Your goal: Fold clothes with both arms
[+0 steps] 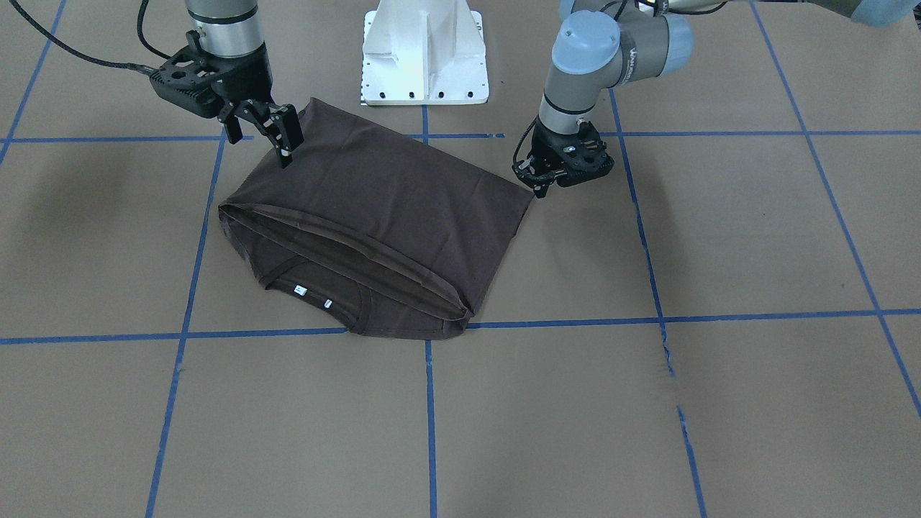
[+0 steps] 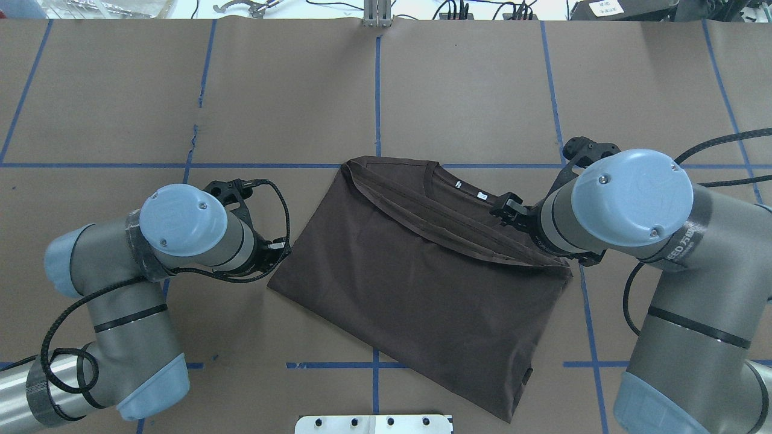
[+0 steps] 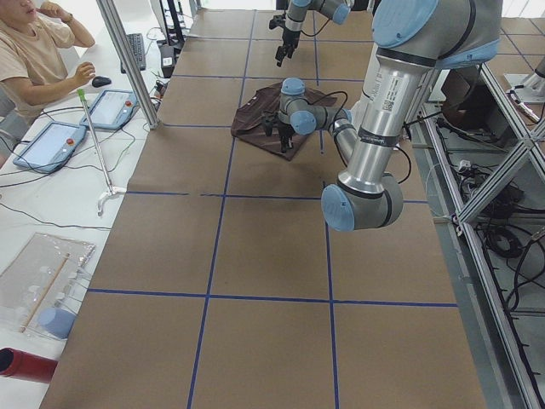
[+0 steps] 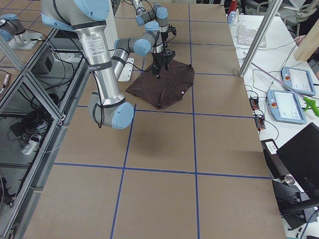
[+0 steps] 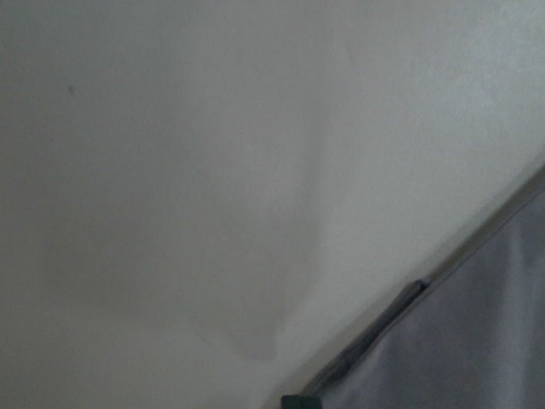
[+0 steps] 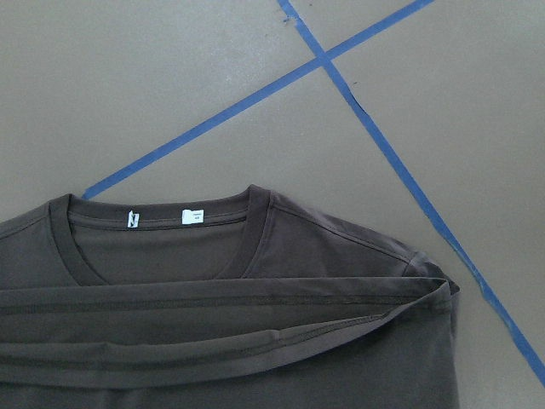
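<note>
The dark brown short-sleeved T-shirt (image 1: 381,194) lies folded in 2 on the brown paper-covered table with blue tape lines (image 1: 719,237), its hem just short of the collar. The black right gripper (image 1: 262,147) hangs spread over 1 folded corner. The black left gripper (image 1: 540,185) sits just beside the other corner; it is pressed together.

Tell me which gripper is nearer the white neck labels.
Right. The right gripper is over the shirt by the labels; the left gripper is at the shirt's opposite corner.
</note>
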